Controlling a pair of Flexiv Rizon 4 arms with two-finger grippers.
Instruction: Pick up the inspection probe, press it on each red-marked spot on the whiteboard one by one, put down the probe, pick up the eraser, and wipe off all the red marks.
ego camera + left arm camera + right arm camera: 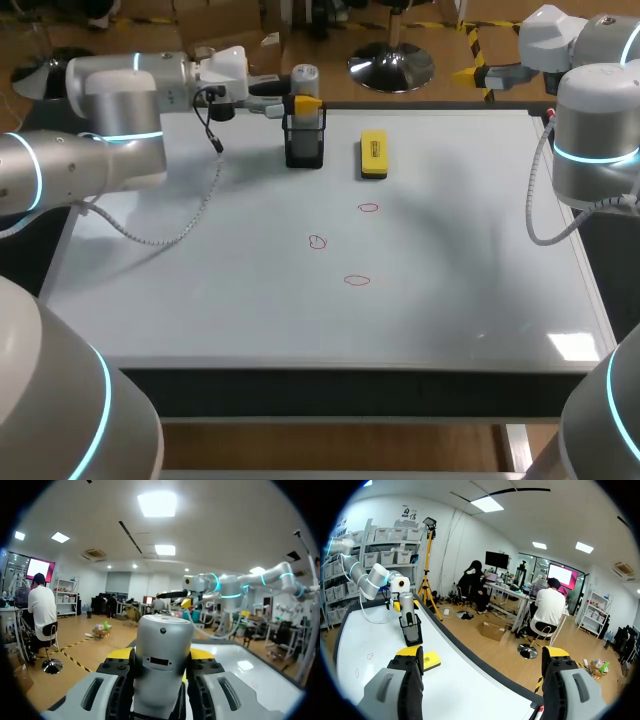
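The probe [304, 80] stands upright in its black holder [304, 145] at the far edge of the whiteboard [450, 260]. This leaves its upper body exposed for a side grasp. The left end effector [160, 652] approaches level and appears clenched on the probe's silver body, with a pad against each side. The probe is not yet lifted out. The right end effector [482, 652] is released and empty. It is held off the far right corner, clear of the work zone. Three red marks [357, 280] lie mid-board. The eraser [373, 155] lies flat just beside the holder, within reach for wiping.
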